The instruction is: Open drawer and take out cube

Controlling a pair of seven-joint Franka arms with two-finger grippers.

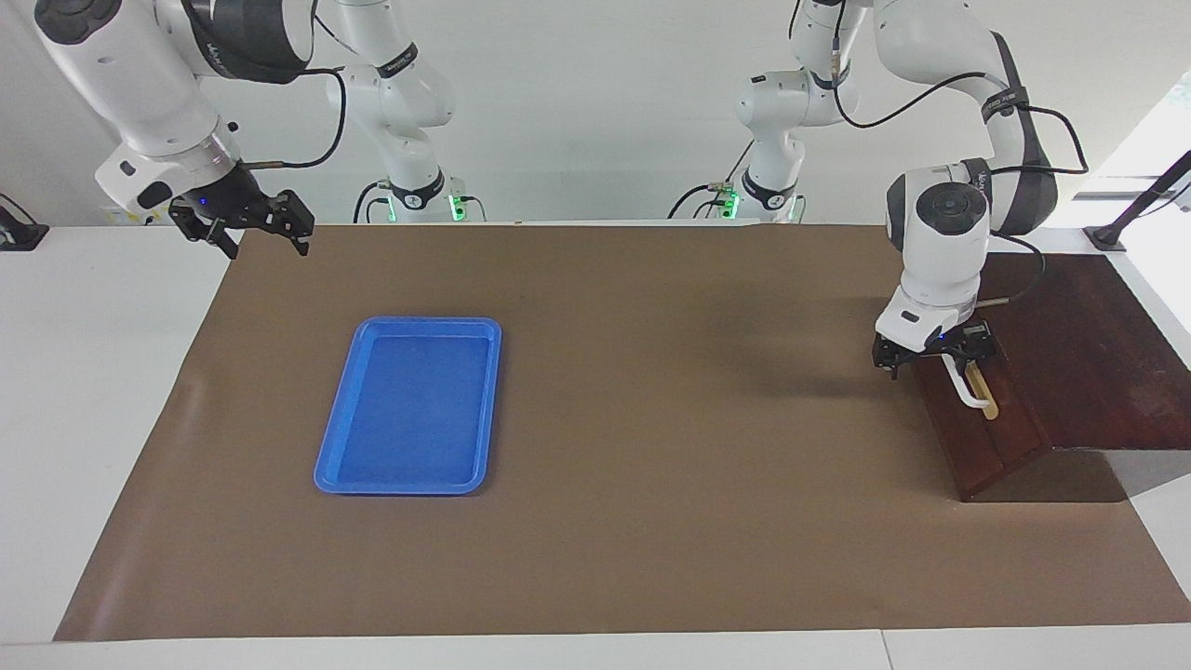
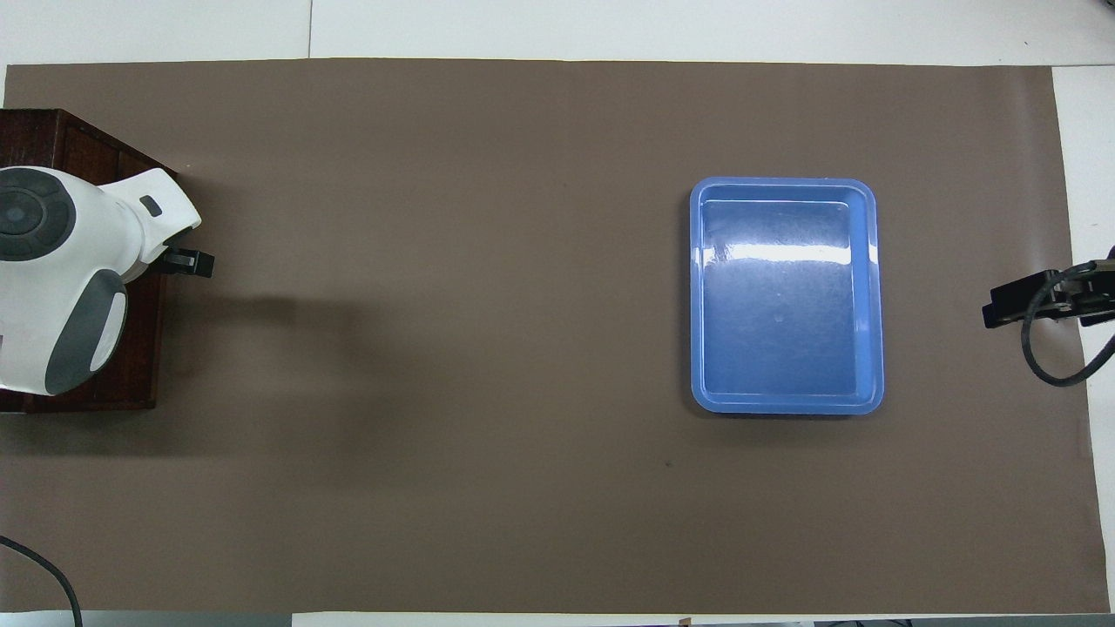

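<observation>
Facing view: the left gripper point(image 1: 933, 358) sits at the white bar handle point(image 1: 968, 389) of the drawer point(image 1: 977, 423), its fingers apparently around the bar's upper end (I cannot tell for sure). The drawer is shut, its front facing the blue tray point(image 1: 409, 406); the handle's long axis runs toward and away from the robots. The right gripper point(image 1: 249, 228) waits open.

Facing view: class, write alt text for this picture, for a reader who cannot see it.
The left gripper is at the white handle of the closed drawer in a dark wooden box at the left arm's end of the table. The right gripper waits in the air, open, above the edge of the brown mat. An empty blue tray lies on the mat.
</observation>
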